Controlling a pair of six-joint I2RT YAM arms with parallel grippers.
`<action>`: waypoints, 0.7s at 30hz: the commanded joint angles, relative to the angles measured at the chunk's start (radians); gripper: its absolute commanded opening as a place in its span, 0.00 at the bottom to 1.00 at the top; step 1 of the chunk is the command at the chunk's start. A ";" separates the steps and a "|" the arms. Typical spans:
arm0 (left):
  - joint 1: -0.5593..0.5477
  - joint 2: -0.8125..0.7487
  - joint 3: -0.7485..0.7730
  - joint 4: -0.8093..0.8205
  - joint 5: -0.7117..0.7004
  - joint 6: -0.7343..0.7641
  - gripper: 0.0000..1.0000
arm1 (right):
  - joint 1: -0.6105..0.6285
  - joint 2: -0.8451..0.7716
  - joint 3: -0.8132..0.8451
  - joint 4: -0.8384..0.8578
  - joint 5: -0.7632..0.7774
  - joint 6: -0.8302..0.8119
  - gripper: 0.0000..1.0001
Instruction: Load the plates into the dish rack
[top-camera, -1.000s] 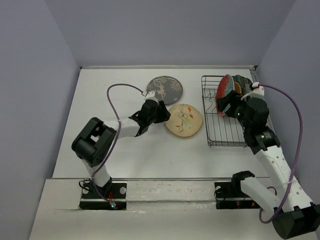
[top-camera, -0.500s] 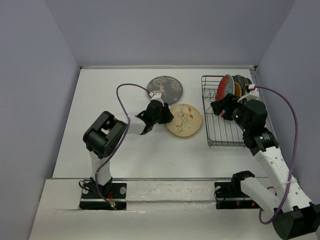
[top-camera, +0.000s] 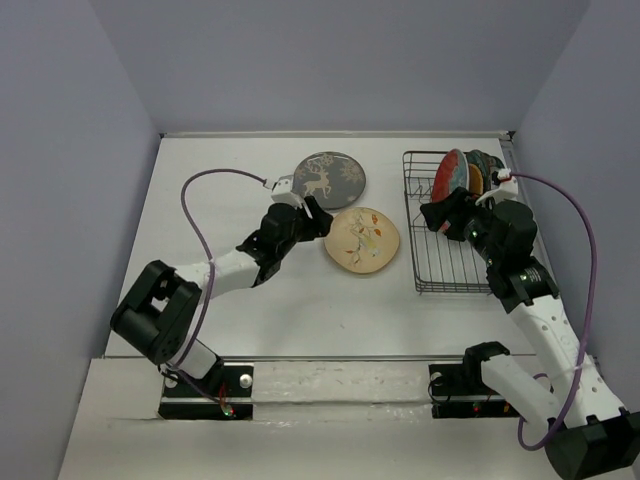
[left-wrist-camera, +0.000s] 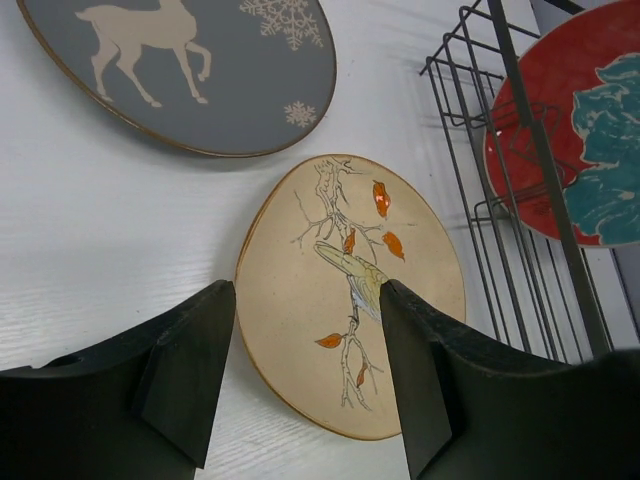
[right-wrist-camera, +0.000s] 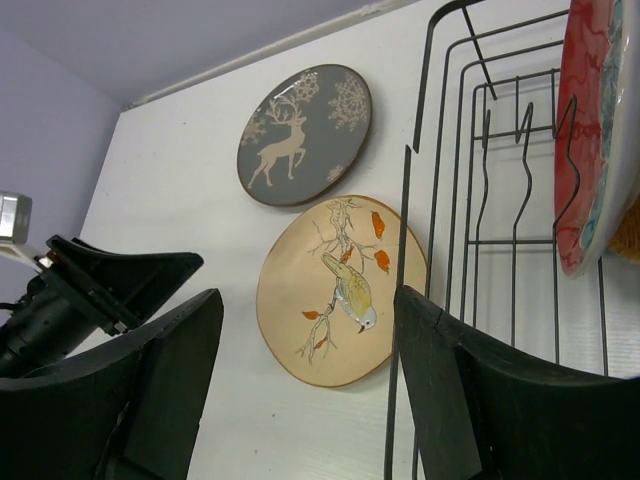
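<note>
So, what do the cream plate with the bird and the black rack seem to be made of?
Cream plate: probably glazed ceramic or melamine; smooth, faintly shiny face with printed bird and branch. Dish rack: thin metal wire, seemingly black-coated; bent rods, matte look.

Noted a glazed sheen on the grey deer plate (left-wrist-camera: 180, 70) and the red plate (left-wrist-camera: 575, 130), a duller face on the cream floral plate (left-wrist-camera: 350, 300); thin black wire in the dish rack (right-wrist-camera: 403, 300); smooth matt white on the table (left-wrist-camera: 80, 250).

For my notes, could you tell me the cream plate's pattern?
The cream plate shows a bird on a branch with orange leaves; clearest from the right wrist.
</note>
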 joint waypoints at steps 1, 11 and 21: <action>0.016 0.050 -0.042 0.015 -0.038 0.024 0.70 | -0.002 -0.001 -0.023 0.062 -0.030 0.013 0.74; 0.019 0.279 0.094 0.009 0.080 0.045 0.66 | -0.002 -0.008 -0.028 0.059 -0.039 0.012 0.74; 0.031 0.439 0.139 0.122 0.183 -0.043 0.14 | -0.002 0.009 -0.049 0.083 -0.073 0.022 0.74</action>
